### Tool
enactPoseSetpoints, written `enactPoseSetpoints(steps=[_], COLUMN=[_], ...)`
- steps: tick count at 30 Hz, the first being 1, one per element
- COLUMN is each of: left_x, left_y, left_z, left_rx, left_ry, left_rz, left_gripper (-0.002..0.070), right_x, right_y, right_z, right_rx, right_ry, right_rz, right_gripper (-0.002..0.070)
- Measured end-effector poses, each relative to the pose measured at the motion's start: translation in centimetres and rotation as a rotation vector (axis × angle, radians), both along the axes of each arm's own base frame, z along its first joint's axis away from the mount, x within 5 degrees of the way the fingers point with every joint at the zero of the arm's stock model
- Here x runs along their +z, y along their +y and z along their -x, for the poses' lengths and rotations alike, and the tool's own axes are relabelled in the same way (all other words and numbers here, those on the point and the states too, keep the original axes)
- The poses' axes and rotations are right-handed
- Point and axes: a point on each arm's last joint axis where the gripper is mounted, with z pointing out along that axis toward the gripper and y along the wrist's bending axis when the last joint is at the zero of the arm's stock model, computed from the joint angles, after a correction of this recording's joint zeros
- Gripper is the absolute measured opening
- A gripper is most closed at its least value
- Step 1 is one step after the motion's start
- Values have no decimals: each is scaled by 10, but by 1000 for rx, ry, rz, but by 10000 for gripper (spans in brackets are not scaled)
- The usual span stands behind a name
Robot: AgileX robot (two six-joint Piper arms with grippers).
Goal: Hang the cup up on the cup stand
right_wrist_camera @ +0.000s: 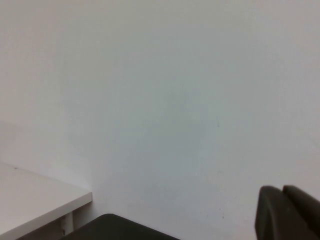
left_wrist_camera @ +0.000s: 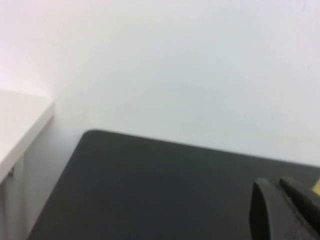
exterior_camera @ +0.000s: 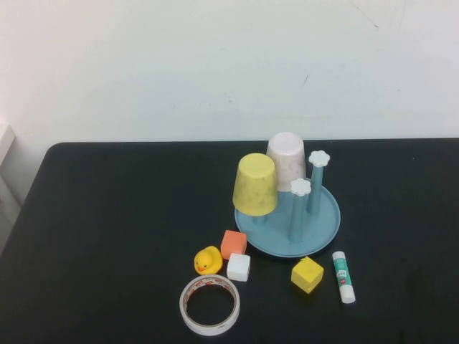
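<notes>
Hanging upside-down on the round blue cup stand (exterior_camera: 326, 228), the yellow and pink speckled cups (exterior_camera: 255, 185); both grippers (left_wrist_camera: 285, 210) (right_wrist_camera: 287, 212) raised, fingers closed.

- A black table (exterior_camera: 107, 236) fills the lower part of my high view, its far corners rounded.
- A plain white wall (exterior_camera: 215, 64) rises directly behind the table's far edge, evenly lit, with a few faint marks.
- Beside the table's left end stands a piece of white furniture (left_wrist_camera: 20, 125), close against the wall.
</notes>
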Motion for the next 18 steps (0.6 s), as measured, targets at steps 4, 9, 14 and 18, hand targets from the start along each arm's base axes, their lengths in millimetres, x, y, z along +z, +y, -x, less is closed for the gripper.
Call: enactPoseSetpoints(steps=[4, 9, 14, 18], left_x=[-5, -9, -13, -15], left_y=[-1, -2, -3, -4], left_z=[0, 1, 2, 2], left_rx=[-14, -28, -39, -45], left_ry=[51, 102, 146, 169], left_rz=[-5, -13, -17, -20], left_gripper=[-1, -1, -1, -1], right_x=[0, 0, -5, -19], right_y=[0, 0, -4, -7], right_z=[0, 0, -4, -8], right_rx=[0, 0, -66, -121], right_ry=[0, 0, 12, -2], right_rz=[0, 0, 25, 141], right_gripper=[-1, -1, -1, -1])
